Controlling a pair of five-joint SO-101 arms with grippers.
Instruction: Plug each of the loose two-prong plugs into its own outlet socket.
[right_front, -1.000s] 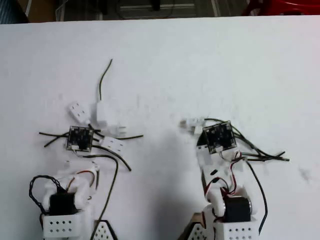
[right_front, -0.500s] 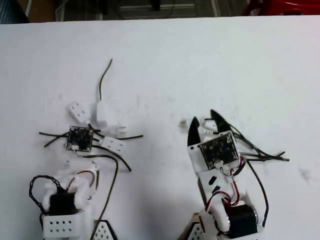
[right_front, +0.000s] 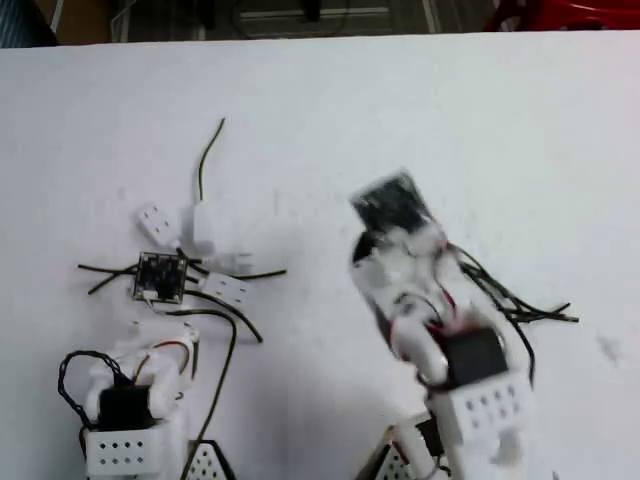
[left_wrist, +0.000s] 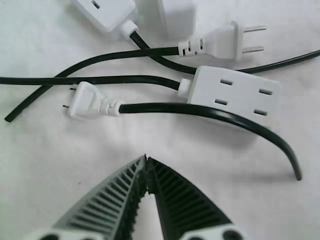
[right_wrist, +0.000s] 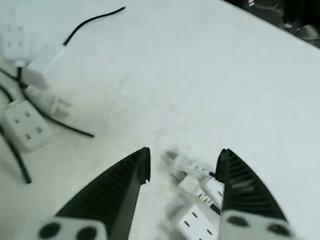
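My left gripper (left_wrist: 146, 167) is shut with nothing in it, low over the left cluster. Just beyond it lie a small white two-prong plug (left_wrist: 86, 100) on a black cord, a white outlet socket (left_wrist: 235, 92), and a second plug (left_wrist: 225, 42) with bare prongs. In the high view that cluster holds outlet sockets (right_front: 155, 222) (right_front: 225, 290). My right gripper (right_wrist: 182, 162) is open, raised over a white plug (right_wrist: 186, 164) that lies beside an outlet socket (right_wrist: 197, 220). The right arm (right_front: 400, 225) covers this pair from above.
A white adapter block (right_front: 203, 225) with a thin black wire sits in the left cluster. Loose black cords (right_front: 515, 305) trail to the right of the right arm. The table's far edge (right_front: 320, 38) lies well beyond both arms, past bare white surface.
The right gripper opened, then the right arm rose and swung forward and slightly left, now covering the plug it stood beside. The left arm and its cluster have not moved.
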